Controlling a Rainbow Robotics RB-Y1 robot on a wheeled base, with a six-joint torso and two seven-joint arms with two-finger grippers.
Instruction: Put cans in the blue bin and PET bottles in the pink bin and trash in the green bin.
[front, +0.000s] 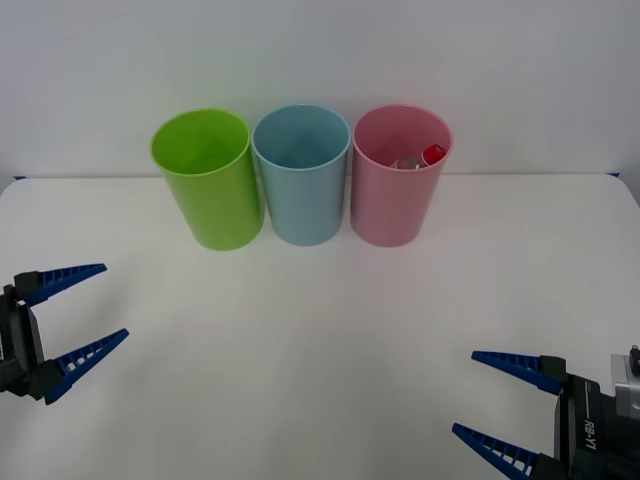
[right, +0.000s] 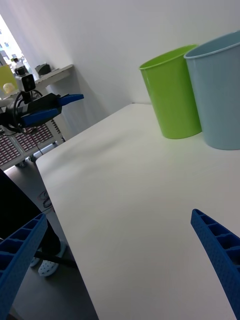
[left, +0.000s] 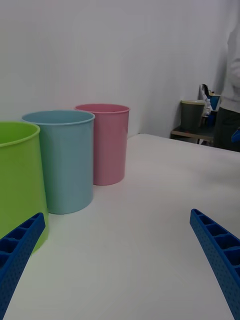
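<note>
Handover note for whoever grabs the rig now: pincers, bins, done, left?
Left pincer: open, holding nothing, raised at the table's left edge.
Right pincer: open, holding nothing, raised at the near right.
Bins stand in a row at the far side, from the robot's left: green bin, blue bin, pink bin.
Done: the PET bottle, red cap showing, lies inside the pink bin.
Left: no can or trash lies out on the table; what is deep inside the green and blue bins cannot be told.

Green bin (front: 205, 180) left, blue bin (front: 302, 178) middle, pink bin (front: 398, 190) right.
</note>
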